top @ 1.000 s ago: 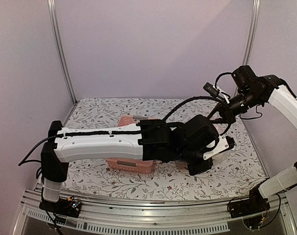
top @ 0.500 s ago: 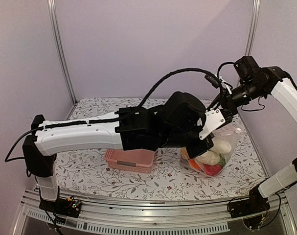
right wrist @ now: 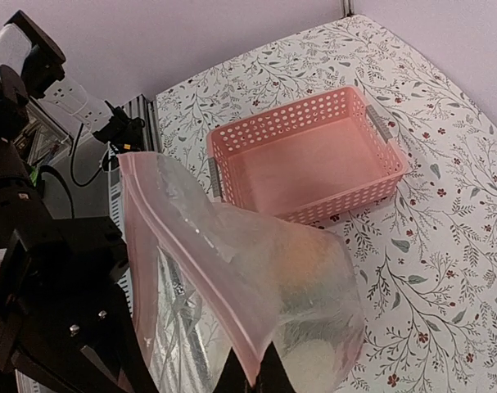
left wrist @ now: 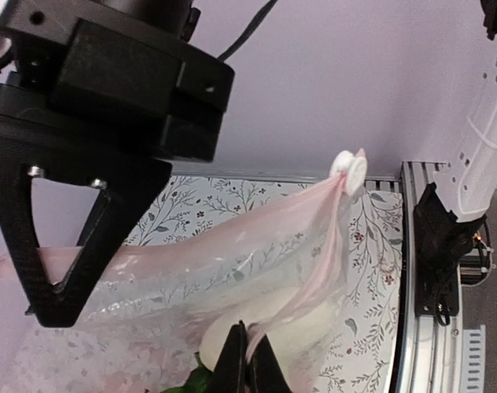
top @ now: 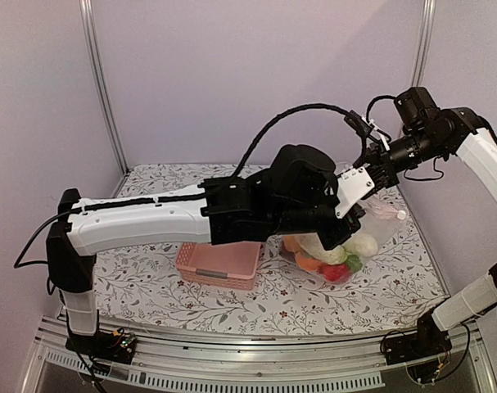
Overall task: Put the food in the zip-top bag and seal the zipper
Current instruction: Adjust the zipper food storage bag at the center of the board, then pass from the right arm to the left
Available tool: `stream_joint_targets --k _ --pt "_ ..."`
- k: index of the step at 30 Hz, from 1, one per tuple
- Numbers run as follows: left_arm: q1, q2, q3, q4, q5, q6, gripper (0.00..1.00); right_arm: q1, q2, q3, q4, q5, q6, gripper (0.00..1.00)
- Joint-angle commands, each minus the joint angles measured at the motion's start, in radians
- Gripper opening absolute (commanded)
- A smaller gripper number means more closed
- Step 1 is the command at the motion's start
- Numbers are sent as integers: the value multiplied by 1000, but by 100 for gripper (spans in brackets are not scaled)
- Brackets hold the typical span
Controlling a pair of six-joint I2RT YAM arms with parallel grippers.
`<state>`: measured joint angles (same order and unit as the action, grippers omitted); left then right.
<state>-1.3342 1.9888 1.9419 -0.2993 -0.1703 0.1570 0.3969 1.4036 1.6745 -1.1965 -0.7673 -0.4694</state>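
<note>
Sealing step: the left gripper [left wrist: 248, 360] and right gripper [right wrist: 252, 375], both closed tight, are pinching the mouth edge of the zip-top bag [top: 379, 223], which is hanging over the table beside the pink basket [top: 219, 264] with the food [top: 334, 264] inside. Next, presumably, the zipper [left wrist: 309, 262] needs drawing shut along its whole length

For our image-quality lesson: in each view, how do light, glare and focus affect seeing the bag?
Top view: soft even light, bag clear but partly behind the left arm; left wrist view: faint glints on the crinkled plastic; right wrist view: basket sharp, food hazy through the bag.
</note>
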Motion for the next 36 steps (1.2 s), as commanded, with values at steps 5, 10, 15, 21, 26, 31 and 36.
stream_joint_targets --k 5,10,15,21,26,31,36 --pt "-54 -35 -28 77 -38 12 0 6 -33 -5 73 64 6 0" --pt "-12 17 -15 0 -91 -4 0 5 32 -51 58 50 21 0" --pt "-14 10 -43 1 -72 -38 0 5 2 -42 61 -10 12 0" --pt "-13 -20 -88 30 -74 -60 0 5 6 -45 25 -106 -10 14" --pt "-9 -42 -133 53 -100 -84 0 -1 -15 43 -27 -44 -31 33" --pt "-1 -72 -193 81 -123 -118 0 -170 -64 88 -37 -18 -89 45" --pt "29 -112 -260 121 -143 -178 0 -211 -100 13 -71 -52 -135 49"
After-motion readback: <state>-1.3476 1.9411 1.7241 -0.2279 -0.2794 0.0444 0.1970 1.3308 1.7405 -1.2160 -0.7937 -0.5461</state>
